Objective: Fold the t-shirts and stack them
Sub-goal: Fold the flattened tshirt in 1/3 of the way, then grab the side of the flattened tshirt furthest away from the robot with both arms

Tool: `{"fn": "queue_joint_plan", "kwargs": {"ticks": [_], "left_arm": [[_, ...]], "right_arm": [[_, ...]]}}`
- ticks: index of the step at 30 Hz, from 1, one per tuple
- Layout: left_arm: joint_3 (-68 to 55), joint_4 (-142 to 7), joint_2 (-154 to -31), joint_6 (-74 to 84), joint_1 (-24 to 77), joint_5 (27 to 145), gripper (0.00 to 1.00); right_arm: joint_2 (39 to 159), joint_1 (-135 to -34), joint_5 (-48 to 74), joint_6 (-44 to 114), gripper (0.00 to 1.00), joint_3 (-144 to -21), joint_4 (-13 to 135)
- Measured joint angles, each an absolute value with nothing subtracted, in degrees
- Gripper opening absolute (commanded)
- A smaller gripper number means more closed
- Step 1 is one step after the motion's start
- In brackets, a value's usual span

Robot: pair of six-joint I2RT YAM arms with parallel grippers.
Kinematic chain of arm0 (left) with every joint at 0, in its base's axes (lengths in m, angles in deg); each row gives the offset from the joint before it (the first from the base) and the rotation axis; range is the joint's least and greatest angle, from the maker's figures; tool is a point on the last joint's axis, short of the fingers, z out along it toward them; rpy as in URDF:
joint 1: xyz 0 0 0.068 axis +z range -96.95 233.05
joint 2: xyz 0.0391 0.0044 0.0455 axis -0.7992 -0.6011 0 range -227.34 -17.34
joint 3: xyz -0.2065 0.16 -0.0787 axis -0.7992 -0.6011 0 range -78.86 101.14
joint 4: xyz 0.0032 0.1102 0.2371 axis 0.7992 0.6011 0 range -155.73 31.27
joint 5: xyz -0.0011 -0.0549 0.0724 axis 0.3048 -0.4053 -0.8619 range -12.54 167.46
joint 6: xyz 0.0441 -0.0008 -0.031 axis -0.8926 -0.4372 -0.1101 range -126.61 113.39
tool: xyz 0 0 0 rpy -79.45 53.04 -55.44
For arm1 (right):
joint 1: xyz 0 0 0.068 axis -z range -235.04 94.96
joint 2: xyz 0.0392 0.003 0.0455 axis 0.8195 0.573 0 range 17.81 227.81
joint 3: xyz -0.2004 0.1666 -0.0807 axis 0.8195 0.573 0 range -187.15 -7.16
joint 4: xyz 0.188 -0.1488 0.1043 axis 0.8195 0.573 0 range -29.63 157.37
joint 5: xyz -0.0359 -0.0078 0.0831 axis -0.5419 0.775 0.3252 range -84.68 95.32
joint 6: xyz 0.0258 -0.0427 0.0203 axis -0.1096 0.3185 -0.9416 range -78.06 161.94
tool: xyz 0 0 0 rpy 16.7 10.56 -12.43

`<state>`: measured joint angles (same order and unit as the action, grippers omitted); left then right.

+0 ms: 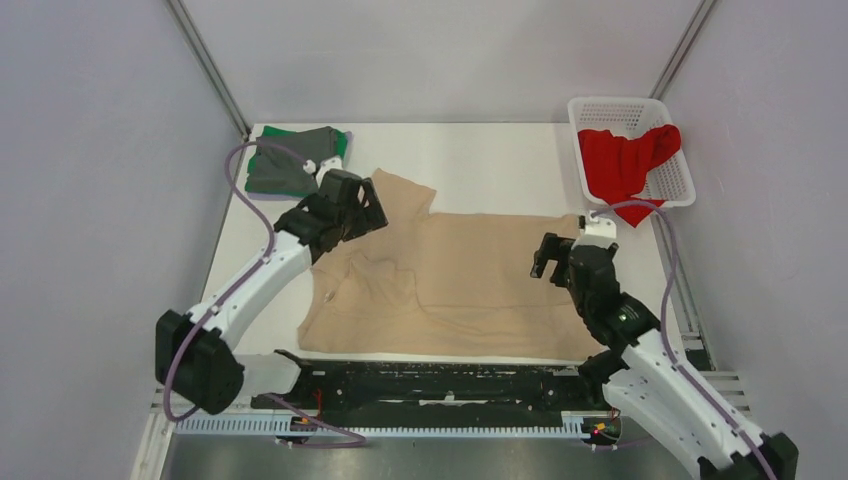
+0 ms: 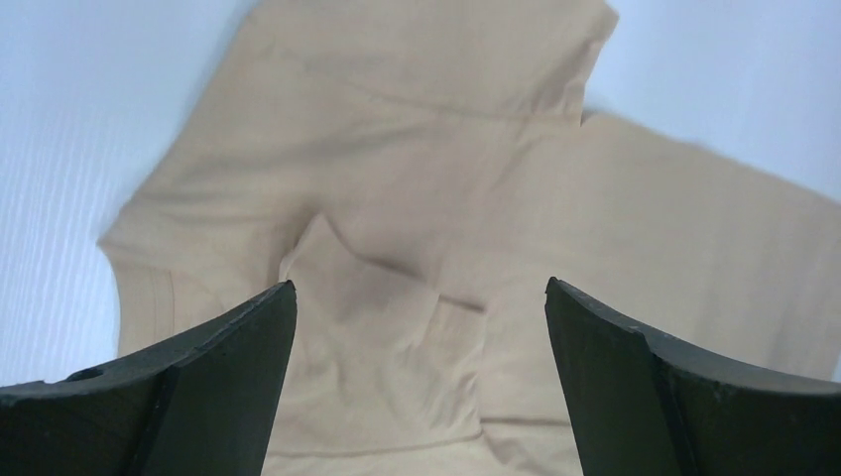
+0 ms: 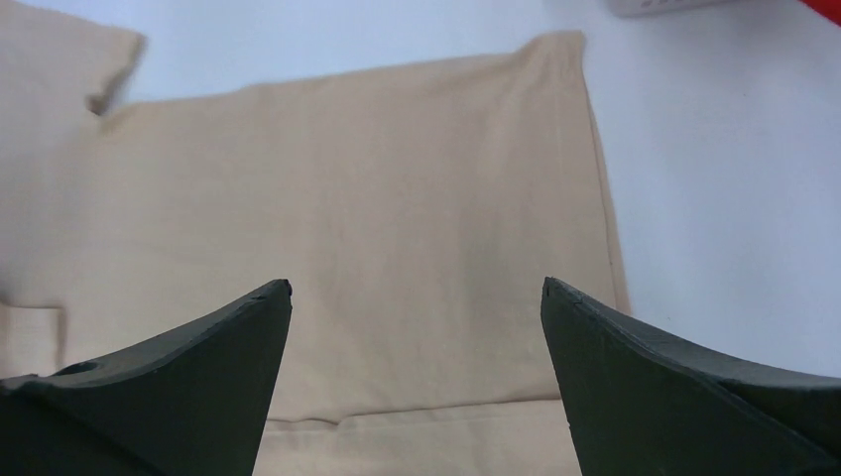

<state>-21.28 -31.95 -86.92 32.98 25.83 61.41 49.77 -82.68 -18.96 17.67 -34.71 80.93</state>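
The table [image 1: 480, 160] bears a beige t-shirt [image 1: 470, 290], folded shirts [image 1: 285, 165], a basket [image 1: 617, 104].

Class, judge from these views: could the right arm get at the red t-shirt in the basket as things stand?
Probably yes. The right gripper hangs open and empty over the beige t-shirt, and the red t-shirt lies uncovered in the open-topped basket on that arm's side; nothing stands between them.

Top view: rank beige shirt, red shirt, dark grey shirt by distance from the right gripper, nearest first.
1. beige shirt, spread at centre, beneath the right gripper.
2. red shirt, in the basket, far right.
3. dark grey shirt, far-left corner.
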Motion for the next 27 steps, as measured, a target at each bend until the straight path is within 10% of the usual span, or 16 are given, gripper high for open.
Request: {"fn": "queue_joint_plan", "kwargs": {"ticks": [19,27], "left_arm": [[47.2,-27.9,-155.5,17.0,37.4,64.9,0.99],[57.4,-25.5,-166.0,11.5,38.5,65.7,0.71]], "right_arm": [[85.1,-66.4,-15.5,22.7,0.98,-42.8,67.0],[85.3,-65.8,-13.8,23.6,0.98,-42.8,65.3]]}}
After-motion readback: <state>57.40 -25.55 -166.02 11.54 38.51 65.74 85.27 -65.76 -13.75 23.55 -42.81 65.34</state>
